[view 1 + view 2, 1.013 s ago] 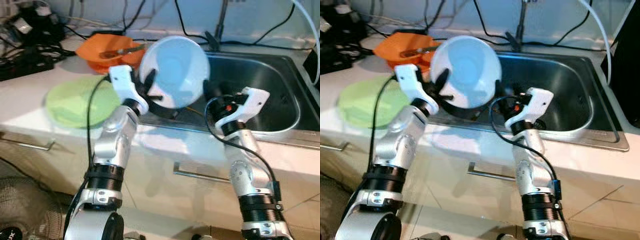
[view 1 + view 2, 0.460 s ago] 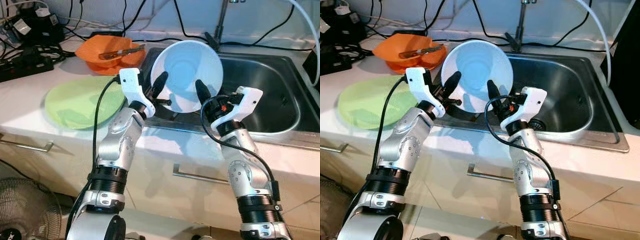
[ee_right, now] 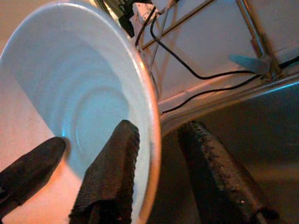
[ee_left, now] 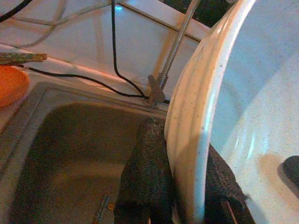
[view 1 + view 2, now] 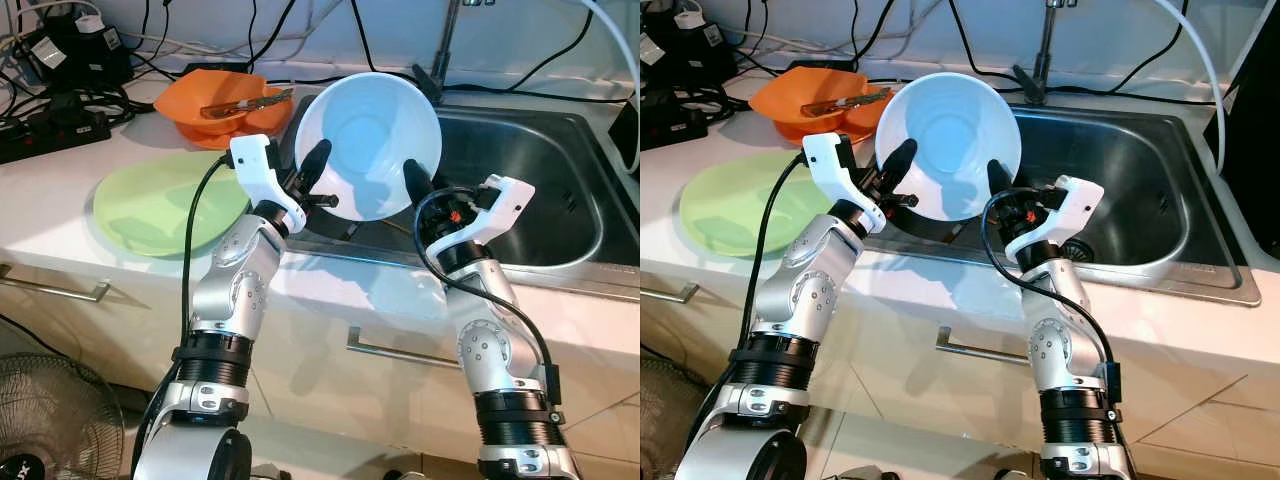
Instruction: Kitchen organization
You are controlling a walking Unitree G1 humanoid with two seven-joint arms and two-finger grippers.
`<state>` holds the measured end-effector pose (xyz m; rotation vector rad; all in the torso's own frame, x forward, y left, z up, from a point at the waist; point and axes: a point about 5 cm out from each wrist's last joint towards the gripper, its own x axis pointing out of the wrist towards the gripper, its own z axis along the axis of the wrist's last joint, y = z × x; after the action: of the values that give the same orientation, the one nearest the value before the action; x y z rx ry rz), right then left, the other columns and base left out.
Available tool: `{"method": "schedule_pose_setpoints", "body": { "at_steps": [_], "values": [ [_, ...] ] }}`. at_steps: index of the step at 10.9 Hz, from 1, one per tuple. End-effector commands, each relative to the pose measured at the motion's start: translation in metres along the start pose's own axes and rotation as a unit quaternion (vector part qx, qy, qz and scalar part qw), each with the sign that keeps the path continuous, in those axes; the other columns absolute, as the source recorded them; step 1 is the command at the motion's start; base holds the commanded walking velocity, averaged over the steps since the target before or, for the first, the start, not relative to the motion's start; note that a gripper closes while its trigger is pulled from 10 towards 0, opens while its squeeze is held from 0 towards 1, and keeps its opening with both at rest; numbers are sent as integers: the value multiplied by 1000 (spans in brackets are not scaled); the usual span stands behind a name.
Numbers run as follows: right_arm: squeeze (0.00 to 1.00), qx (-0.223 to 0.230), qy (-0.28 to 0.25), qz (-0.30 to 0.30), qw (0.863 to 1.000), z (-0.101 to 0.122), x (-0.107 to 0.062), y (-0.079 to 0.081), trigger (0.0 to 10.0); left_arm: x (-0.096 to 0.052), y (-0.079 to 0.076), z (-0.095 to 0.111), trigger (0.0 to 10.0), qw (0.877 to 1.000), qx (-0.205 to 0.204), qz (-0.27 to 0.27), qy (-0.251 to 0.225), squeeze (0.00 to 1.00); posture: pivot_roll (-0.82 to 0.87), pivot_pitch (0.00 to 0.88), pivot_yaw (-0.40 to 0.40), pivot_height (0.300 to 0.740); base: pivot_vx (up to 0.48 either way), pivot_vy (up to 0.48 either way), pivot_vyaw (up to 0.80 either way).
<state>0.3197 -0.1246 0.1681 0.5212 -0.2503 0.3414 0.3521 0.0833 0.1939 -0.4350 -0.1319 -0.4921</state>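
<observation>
- Left eye view: a white bowl [image 5: 370, 145] is held tilted above the near left edge of the steel sink [image 5: 540, 190], its hollow turned toward the camera.
- The left claw [image 5: 312, 180] is seen pinching the bowl's rim; in the left wrist view one black finger [image 4: 145, 182] lies on the outside of the rim and the other on the inside, both pressed against it.
- The right claw [image 5: 420, 190] is placed at the opposite side of the rim. In the right wrist view one finger [image 3: 112, 172] rests inside the bowl, while the other finger stands apart from the outer wall, so this claw is judged spread around the rim rather than pinched on it.
- On the tabletop [image 5: 60, 190], to the robot's left, a light green plate [image 5: 165, 205] is laid flat, and behind it an orange bowl [image 5: 215, 105] with a utensil across it is set.
- Progress is judged as partial: the white bowl is lifted clear of the sink basin but not yet set down anywhere.
- What is left, by judgement, is a set-down spot for the bowl, perhaps beside or on the green plate; the orange bowl appears untouched.
</observation>
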Motion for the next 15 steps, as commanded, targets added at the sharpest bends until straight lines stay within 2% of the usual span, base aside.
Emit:
{"method": "schedule_pose_setpoints", "body": {
  "at_steps": [1,9,10,11,15],
  "values": [
    [0,8,-8,12,1000,4,0,5,0,0,-5,8,10000,1000,-1,-12,-17,0,-22,0,71,740,0,0,0],
    [0,21,-2,11,1000,1,-1,6,0,0,-4,5,10000,1000,15,-10,-8,0,-16,0,69,740,0,0,0],
    [0,21,-1,11,1000,1,0,6,0,0,-5,5,10000,1000,16,-10,-8,55,-15,0,69,740,0,0,0],
    [0,21,-1,11,1000,1,0,6,0,1,-5,5,10000,1000,15,-12,-7,1000,-14,0,68,740,0,0,0],
    [0,21,-9,2,1000,5,4,5,0,1,-4,4,10000,1000,15,-7,-6,1000,-9,7,66,740,0,0,0]
  ]
}}
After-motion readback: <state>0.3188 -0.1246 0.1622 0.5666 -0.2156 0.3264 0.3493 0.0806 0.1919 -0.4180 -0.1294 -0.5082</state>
